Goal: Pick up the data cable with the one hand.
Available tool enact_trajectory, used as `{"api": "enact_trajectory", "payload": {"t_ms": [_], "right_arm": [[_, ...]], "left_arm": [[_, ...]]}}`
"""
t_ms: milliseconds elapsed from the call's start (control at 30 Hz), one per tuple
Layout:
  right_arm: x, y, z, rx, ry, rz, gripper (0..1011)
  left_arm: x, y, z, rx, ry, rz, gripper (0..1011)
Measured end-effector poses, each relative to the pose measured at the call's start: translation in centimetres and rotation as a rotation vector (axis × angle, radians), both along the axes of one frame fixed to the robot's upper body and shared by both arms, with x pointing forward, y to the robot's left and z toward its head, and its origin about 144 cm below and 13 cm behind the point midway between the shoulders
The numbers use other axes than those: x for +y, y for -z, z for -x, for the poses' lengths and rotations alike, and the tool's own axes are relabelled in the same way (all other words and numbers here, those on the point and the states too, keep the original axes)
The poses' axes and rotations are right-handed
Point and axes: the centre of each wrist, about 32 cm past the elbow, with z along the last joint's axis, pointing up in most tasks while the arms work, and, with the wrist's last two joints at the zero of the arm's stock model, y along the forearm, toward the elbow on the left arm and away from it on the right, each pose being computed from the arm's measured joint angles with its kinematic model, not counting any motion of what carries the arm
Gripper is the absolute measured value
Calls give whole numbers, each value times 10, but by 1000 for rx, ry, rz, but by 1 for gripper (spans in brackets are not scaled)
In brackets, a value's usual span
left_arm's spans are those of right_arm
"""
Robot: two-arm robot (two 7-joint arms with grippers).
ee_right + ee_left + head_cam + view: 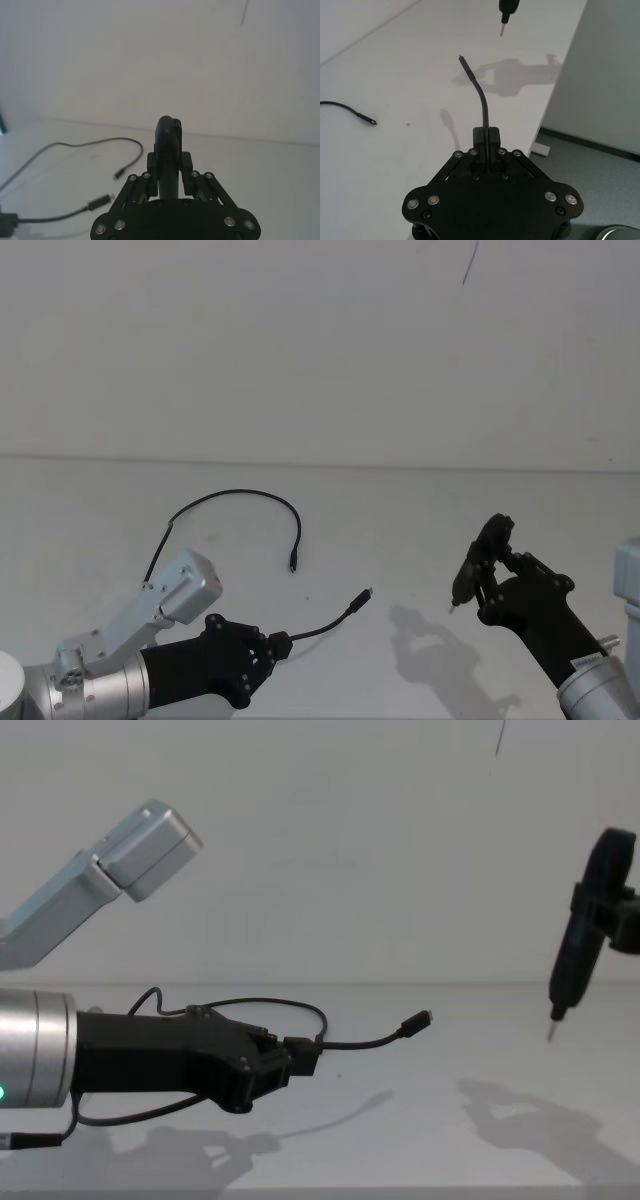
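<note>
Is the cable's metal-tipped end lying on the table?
No, the left pincer holds the data cable with its metal-tipped end in the air.

Bare lab-like test space, plain white table (420,530), blank white wall (300,340), grey floor (600,170) beyond

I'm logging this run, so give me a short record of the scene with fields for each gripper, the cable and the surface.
left gripper: shut on the data cable, a little behind its metal-tipped end
data cable: metal-tipped end held up off the white table; other plug lies on it
right gripper: shut on a pen-shaped tool, tip down, above the table, apart from the cable
</note>
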Motion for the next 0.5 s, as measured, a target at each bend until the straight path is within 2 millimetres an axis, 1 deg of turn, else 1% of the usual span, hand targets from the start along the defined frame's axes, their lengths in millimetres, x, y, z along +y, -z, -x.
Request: {"api": "enact_trajectory", "payload": {"t_ms": [233,500], "right_arm": [[2,-12,-4,-16,-67,-51,269],[5,-21,-6,-24,-124,-92,269]], "left_arm": [[0,0,1,-2,-1,1,43],[1,-1,1,-4,-2,2,43]]}}
